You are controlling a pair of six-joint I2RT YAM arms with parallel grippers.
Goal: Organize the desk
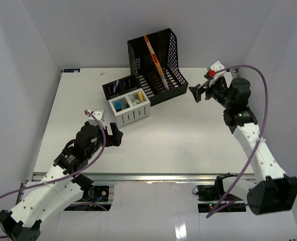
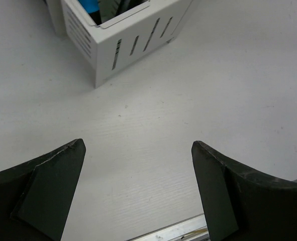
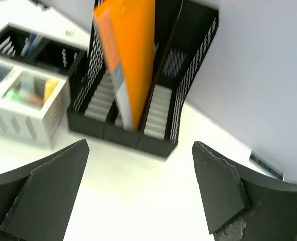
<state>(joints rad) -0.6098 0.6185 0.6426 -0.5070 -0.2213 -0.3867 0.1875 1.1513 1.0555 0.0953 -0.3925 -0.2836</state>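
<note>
The white desk (image 1: 188, 135) holds a black mesh file holder (image 1: 156, 65) with an orange folder (image 1: 156, 57) upright in it, a black pen organizer (image 1: 119, 86) and a white slotted organizer (image 1: 129, 109) with small items inside. My left gripper (image 1: 116, 135) is open and empty, well above the desk just in front of the white organizer (image 2: 123, 35). My right gripper (image 1: 198, 92) is open and empty, raised to the right of the file holder (image 3: 143, 100), facing it and the orange folder (image 3: 130, 55).
White enclosure walls stand behind and on both sides. The desk's metal front rail (image 1: 153, 177) runs along the near edge and shows in the left wrist view (image 2: 173, 232). A small dark label (image 1: 72, 71) lies at the far left corner.
</note>
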